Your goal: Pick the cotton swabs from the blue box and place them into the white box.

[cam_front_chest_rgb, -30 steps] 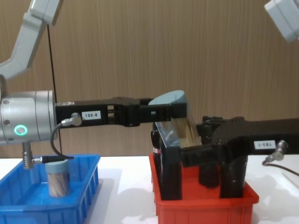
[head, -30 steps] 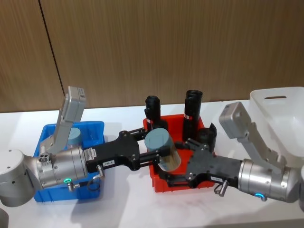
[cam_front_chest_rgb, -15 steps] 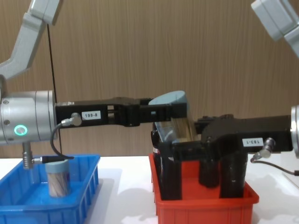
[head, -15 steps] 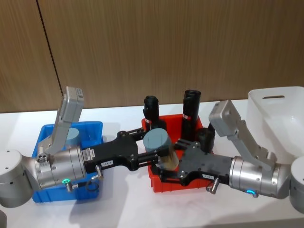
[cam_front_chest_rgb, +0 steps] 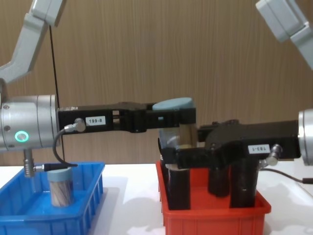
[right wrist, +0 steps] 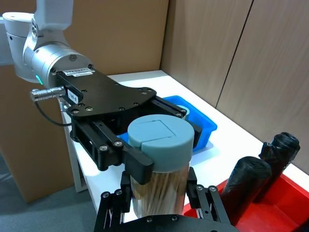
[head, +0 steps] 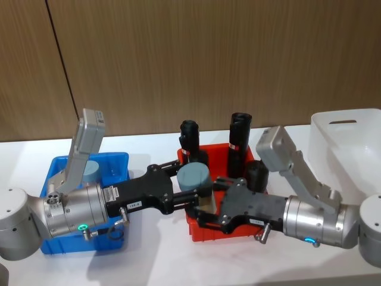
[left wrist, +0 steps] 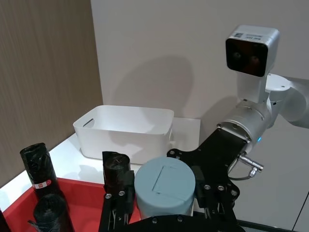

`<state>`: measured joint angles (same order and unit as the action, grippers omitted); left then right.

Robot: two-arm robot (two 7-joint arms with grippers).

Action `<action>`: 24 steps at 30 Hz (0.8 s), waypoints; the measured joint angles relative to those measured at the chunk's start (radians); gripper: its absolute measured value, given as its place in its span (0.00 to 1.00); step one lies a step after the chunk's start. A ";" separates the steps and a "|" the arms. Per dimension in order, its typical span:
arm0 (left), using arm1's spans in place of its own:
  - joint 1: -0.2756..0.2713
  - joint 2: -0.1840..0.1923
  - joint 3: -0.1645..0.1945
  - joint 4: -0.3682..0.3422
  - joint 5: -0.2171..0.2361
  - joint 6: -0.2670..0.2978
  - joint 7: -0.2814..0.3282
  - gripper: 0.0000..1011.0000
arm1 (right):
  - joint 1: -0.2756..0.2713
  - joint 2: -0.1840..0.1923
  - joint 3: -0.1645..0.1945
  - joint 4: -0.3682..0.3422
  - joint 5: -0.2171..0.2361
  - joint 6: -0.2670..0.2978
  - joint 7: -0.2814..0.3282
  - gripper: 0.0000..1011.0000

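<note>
One tub of cotton swabs (head: 193,177), clear with a pale grey-blue lid, hangs upright above the red bin's left end. My left gripper (head: 189,186) is shut on it at the lid (cam_front_chest_rgb: 172,104). My right gripper (head: 206,200) reaches in from the right and is shut on the tub's clear body (right wrist: 161,191) below the lid. A second tub (head: 91,171) stands in the blue box (head: 113,161) at the left. The white box (head: 348,143) sits at the far right with nothing visible inside.
A red bin (head: 214,229) holding tall black rolls (head: 240,134) stands mid-table between the two boxes, directly under both grippers. A wooden wall closes the back. Bare white table lies in front of the bins.
The right gripper slid left and closed around the tub's body. The tub went from tilted to upright. The left arm stayed put.
</note>
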<state>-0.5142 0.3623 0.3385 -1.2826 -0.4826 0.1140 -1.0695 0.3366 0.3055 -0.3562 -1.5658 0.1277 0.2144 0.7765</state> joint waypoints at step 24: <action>0.000 0.000 0.000 0.000 0.000 0.000 0.000 0.99 | -0.006 0.028 0.007 -0.004 0.033 -0.004 -0.042 0.63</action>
<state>-0.5143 0.3623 0.3385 -1.2826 -0.4825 0.1140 -1.0694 0.3302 0.3333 -0.3494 -1.5693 0.1608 0.2106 0.7342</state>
